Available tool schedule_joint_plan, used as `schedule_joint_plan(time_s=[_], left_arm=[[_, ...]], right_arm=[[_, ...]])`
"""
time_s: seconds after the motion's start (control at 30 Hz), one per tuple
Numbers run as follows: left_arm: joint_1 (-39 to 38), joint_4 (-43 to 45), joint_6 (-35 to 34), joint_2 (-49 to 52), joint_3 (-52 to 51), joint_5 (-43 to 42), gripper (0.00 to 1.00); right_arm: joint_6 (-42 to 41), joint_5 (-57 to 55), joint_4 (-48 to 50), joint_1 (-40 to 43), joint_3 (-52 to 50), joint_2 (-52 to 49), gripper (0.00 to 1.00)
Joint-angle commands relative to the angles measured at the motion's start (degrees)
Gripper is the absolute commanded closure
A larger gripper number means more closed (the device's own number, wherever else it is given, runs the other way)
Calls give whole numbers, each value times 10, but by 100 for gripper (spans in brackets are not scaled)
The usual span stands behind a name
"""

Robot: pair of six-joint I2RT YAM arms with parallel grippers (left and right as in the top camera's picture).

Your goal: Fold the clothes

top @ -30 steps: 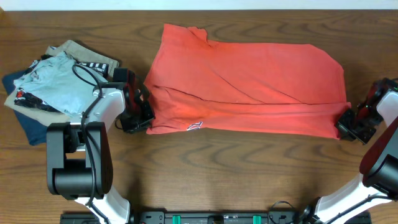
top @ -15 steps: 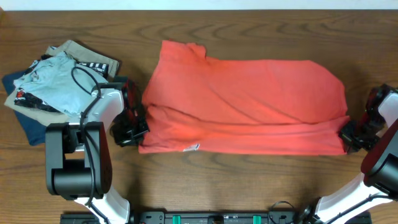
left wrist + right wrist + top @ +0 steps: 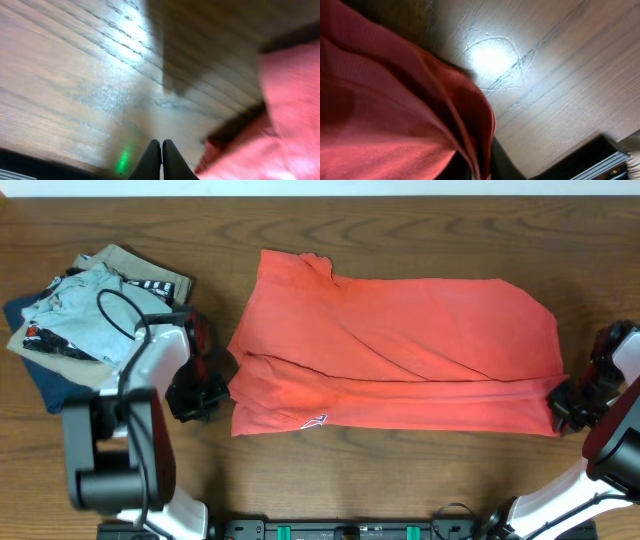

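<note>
T-shirt (image 3: 400,330), coral-red, one in number, lying spread crosswise on the middle of the wooden table (image 3: 400,480), its near long edge doubled over as a band with a crease running the length of the cloth. Left gripper (image 3: 203,395): fingers pressed together with nothing between them, sitting low over bare wood just beside the shirt's left end, with a fold of red cloth showing at the right of its wrist view. Right gripper (image 3: 563,402): at the near right corner of the shirt. In its wrist view the hem runs down between the two dark fingers, which are just starting to open on that corner. Step in hand, by judgement: the first lengthwise fold is laid, and the right end is just being released. The next move likely calls for the right jaws to finish parting and back off to the side without dragging the corner, then for both arms to take fresh holds for the next fold. Count: T-shirt, one; logo patch (image 3: 314,421) near its front hem, one; grippers, two; pile (image 3: 80,320) of other folded garments at the far left, one, showing a light blue, a tan and a navy piece, well apart from the shirt.
</note>
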State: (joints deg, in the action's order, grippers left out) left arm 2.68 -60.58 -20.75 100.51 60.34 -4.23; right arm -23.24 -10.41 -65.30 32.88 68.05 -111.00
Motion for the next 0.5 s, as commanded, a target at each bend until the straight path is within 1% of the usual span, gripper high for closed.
schedule_joint_plan(time_s=[0.0, 0.07, 0.1, 0.13, 0.17, 0.23, 0.3, 0.4, 0.47], left_arm=[[0, -2, 14, -66, -4, -33, 94], [-4, 5, 31, -101, -4, -71, 94], [-8, 10, 37, -116, -4, -87, 94], [-13, 14, 44, -129, -4, -100, 93], [-21, 20, 47, -142, -4, -110, 91], [-40, 31, 47, -161, -4, -118, 83], [-62, 40, 47, -167, -4, -118, 73], [-106, 48, 47, -163, -4, -118, 64], [-138, 52, 47, -155, -4, -118, 62]], right_arm=[[-5, -1, -1, 3, 1, 14, 84], [-5, -1, -1, 3, 6, 30, 75], [-5, 0, 0, 3, 8, 38, 57], [-5, -1, 2, 3, 9, 49, 30], [-5, -1, 3, 3, 11, 60, 28], [-4, -1, 8, 3, 12, 81, 28], [-3, 0, 16, 3, 12, 103, 30], [4, 14, 32, 3, 12, 130, 37], [14, 32, 42, 3, 12, 136, 43]])
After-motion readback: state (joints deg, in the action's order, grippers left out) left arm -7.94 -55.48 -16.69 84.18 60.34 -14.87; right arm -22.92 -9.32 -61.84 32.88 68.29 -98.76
